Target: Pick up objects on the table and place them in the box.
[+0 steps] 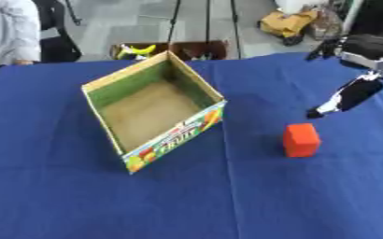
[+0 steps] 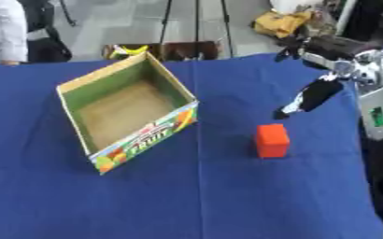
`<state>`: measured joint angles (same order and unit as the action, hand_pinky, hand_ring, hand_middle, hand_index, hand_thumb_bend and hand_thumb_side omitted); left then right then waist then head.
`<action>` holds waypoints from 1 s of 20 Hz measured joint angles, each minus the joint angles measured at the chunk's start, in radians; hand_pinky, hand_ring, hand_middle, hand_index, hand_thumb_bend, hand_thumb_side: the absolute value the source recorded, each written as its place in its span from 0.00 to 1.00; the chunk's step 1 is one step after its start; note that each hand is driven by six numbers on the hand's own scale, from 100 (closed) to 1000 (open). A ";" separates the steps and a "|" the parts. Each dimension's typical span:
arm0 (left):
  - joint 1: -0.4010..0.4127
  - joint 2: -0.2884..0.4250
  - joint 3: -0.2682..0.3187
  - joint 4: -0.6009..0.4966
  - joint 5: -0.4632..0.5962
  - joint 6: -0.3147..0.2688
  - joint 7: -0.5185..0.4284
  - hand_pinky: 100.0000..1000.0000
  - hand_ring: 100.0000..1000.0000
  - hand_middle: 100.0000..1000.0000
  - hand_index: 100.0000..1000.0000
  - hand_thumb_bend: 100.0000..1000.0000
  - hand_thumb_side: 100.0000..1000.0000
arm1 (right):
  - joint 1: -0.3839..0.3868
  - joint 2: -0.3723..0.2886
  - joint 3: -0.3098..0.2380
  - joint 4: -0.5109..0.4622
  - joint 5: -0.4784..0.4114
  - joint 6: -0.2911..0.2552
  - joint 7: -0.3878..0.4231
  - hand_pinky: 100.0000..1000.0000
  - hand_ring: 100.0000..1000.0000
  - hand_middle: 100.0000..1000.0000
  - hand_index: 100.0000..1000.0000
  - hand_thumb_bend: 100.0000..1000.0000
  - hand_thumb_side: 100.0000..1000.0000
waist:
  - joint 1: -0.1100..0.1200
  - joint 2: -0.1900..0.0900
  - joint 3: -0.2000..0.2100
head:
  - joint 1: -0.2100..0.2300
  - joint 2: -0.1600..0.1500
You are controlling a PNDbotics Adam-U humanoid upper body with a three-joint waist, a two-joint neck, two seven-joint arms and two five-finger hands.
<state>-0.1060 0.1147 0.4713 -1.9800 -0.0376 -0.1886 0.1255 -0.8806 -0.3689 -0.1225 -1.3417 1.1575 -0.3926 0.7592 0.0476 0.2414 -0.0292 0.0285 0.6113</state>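
Table (image 1: pixel 56 196): covered edge to edge in a blue cloth, bearing all items listed below. Box (image 1: pixel 150 109): open-topped cardboard carton, green inner walls, tan floor, fruit printing on its near outer face; set askew on the cloth with one corner toward the robot; nothing visible inside it. It serves here as the landmark. Right hand (image 2: pixel 313 98): black, entering from the upper right of the box, hanging above the cloth with fingers spread from the thumb and pointing left, nearly level, holding nothing; its tips are near the cube on the cube's far side, not touching it. Left hand: absent from both views. Orange cube (image 1: pixel 301 139): a small block standing upright on the cloth, to the right of the box and slightly nearer the robot than the box's centre, well apart from the box wall, with bare cloth on every side. Handling estimate: flat faces and crisp edges suggest a stiff, light block, probably foam or plastic, unlikely to be fragile; smooth sides could slip if pinched at a corner. Recommended hold: thumb on one upright face and fingers on the opposite face, about mid-height, approached from above, since all sides are free. Task status: judged at the reach stage, the cube not yet taken and the box still to be filled.
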 measured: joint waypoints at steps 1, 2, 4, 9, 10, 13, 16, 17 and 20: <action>0.000 0.000 0.000 0.000 0.000 0.000 0.000 0.29 0.51 0.59 0.89 0.45 0.86 | 0.000 -0.003 0.003 0.008 -0.004 -0.002 -0.002 0.79 0.83 0.83 0.87 0.74 0.43 | 0.000 0.000 0.000 | 0.000 0.000; 0.000 0.000 0.000 0.000 0.000 0.000 -0.001 0.29 0.51 0.59 0.89 0.45 0.86 | -0.001 -0.007 0.006 0.016 -0.007 -0.005 -0.005 0.79 0.83 0.83 0.87 0.74 0.43 | 0.000 0.000 0.000 | 0.000 0.000; 0.000 0.000 0.000 0.000 0.000 0.000 -0.001 0.29 0.51 0.59 0.89 0.44 0.86 | -0.004 -0.014 0.012 0.033 -0.015 -0.010 -0.010 0.79 0.83 0.83 0.87 0.74 0.42 | 0.000 0.000 0.000 | 0.000 0.000; 0.000 0.000 0.000 0.000 0.000 0.000 -0.001 0.29 0.51 0.59 0.89 0.44 0.86 | -0.008 -0.036 0.034 0.077 -0.043 -0.028 -0.028 0.79 0.83 0.83 0.87 0.73 0.42 | -0.001 0.000 -0.003 | 0.001 0.000; 0.000 0.000 0.000 0.000 0.000 0.000 -0.001 0.29 0.51 0.59 0.89 0.44 0.86 | -0.008 -0.041 0.038 0.080 -0.051 -0.031 -0.031 0.79 0.83 0.83 0.87 0.73 0.42 | -0.001 0.000 -0.004 | 0.002 0.000; 0.000 0.000 0.000 0.000 0.000 0.000 -0.001 0.29 0.51 0.59 0.89 0.44 0.86 | -0.008 -0.054 0.053 0.083 -0.079 -0.041 -0.041 0.79 0.83 0.83 0.87 0.72 0.42 | -0.001 0.000 -0.007 | 0.005 0.000; 0.000 0.000 0.000 0.000 0.000 0.000 -0.001 0.29 0.51 0.59 0.89 0.44 0.86 | -0.006 -0.065 0.068 0.083 -0.101 -0.051 -0.051 0.79 0.83 0.83 0.87 0.72 0.43 | -0.001 0.000 -0.009 | 0.005 0.001; 0.000 0.000 0.000 0.000 0.000 0.000 -0.001 0.29 0.51 0.59 0.89 0.44 0.86 | -0.005 -0.069 0.072 0.083 -0.108 -0.053 -0.053 0.79 0.83 0.83 0.87 0.72 0.43 | -0.001 0.000 -0.009 | 0.005 0.001; 0.000 0.000 0.000 0.000 0.000 0.000 -0.001 0.28 0.51 0.59 0.89 0.44 0.86 | 0.001 -0.079 0.081 0.081 -0.131 -0.057 -0.057 0.79 0.82 0.82 0.87 0.72 0.44 | -0.001 0.000 -0.013 | 0.006 0.003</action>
<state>-0.1059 0.1147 0.4713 -1.9800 -0.0376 -0.1881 0.1246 -0.8794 -0.4476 -0.0416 -1.2610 1.0267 -0.4498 0.7020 0.0469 0.2415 -0.0426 0.0343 0.6142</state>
